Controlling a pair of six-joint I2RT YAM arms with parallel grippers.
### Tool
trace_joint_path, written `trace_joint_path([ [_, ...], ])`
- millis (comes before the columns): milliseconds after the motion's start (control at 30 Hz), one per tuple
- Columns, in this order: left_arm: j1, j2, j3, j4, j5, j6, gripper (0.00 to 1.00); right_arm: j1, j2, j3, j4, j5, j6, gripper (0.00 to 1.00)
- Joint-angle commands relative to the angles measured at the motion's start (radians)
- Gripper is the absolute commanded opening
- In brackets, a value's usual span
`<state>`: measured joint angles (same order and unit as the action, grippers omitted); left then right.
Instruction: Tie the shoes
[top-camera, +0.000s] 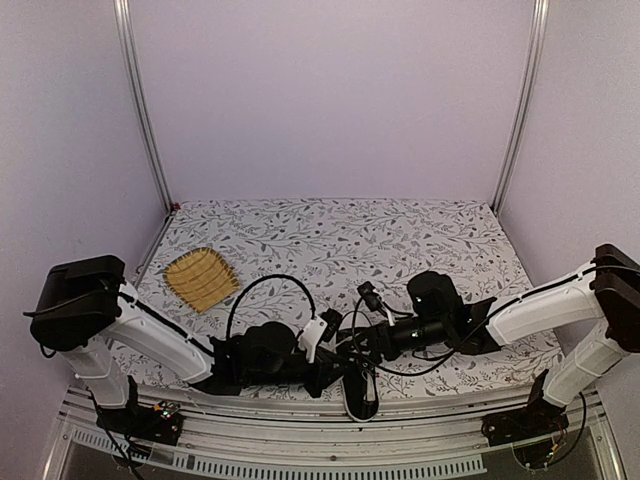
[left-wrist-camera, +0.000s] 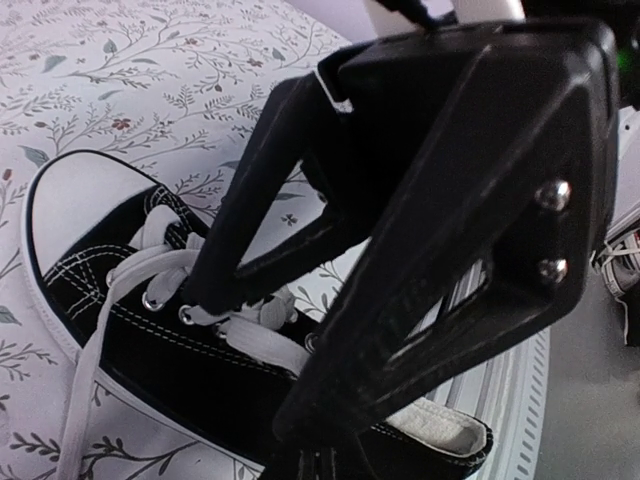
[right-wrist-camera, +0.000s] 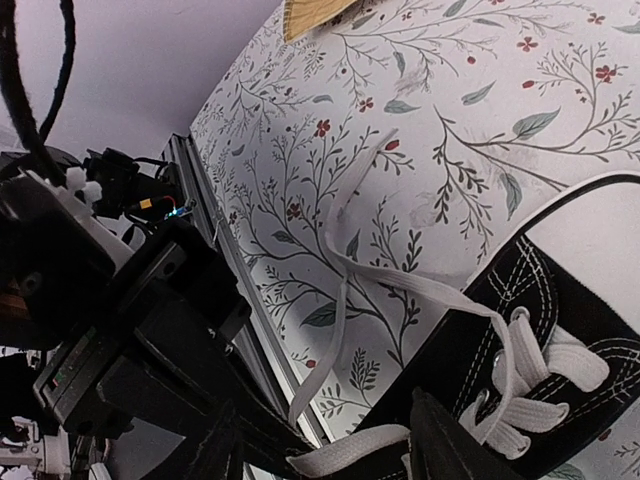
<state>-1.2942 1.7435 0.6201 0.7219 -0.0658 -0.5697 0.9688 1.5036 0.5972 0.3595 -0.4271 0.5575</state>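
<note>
Lavender walls, floral tablecloth (top-camera: 400, 240), yellow mat (top-camera: 199, 279) back left, black sneaker (left-wrist-camera: 200, 370) at the near edge centre between both arms, right gripper (right-wrist-camera: 330, 455) spread wide astride the white laces (left-wrist-camera: 140, 265), left gripper (top-camera: 325, 368) alongside, its opening impossible to tell.

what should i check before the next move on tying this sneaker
1. Sneaker upright, lace side up: ok.
2. Laces tied: not ok; a loose lace end trails over the floral cloth.
3. Right jaws open with a lace strand lying between them: ok.
4. Left jaws above the eyelets; how far open they are and whether they touch a lace: cannot tell.
5. Yellow woven mat apart from the sneaker: ok.
</note>
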Motion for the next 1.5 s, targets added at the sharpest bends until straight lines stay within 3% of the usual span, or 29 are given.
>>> trace_joint_path([
  [0,-0.019,0.003,-0.001,0.036,-0.021,0.003,0.0,0.018,0.041,0.029,0.072,-0.071,-0.014,0.53],
  [267,-0.022,-0.004,-0.005,0.034,-0.043,0.001,0.0,0.021,0.024,-0.01,0.108,-0.092,0.016,0.31],
  [333,-0.023,-0.005,-0.005,0.033,-0.051,0.0,0.0,0.022,0.021,-0.02,0.108,-0.086,0.02,0.31],
  [533,-0.03,-0.015,-0.014,0.045,-0.059,0.006,0.0,0.022,0.003,-0.052,0.113,-0.037,0.027,0.45],
  [767,-0.039,-0.038,-0.036,0.064,-0.097,0.004,0.0,0.021,0.009,-0.067,0.128,-0.023,0.028,0.47],
  [1233,-0.043,-0.02,-0.027,0.086,-0.098,0.006,0.0,0.022,0.023,-0.081,0.215,-0.104,0.039,0.2],
  [1367,-0.043,-0.015,-0.023,0.086,-0.097,0.01,0.0,0.022,0.025,-0.081,0.224,-0.11,0.038,0.03],
  [1467,-0.043,-0.014,-0.026,0.085,-0.1,0.007,0.0,0.022,0.001,-0.093,0.224,-0.078,0.04,0.02],
])
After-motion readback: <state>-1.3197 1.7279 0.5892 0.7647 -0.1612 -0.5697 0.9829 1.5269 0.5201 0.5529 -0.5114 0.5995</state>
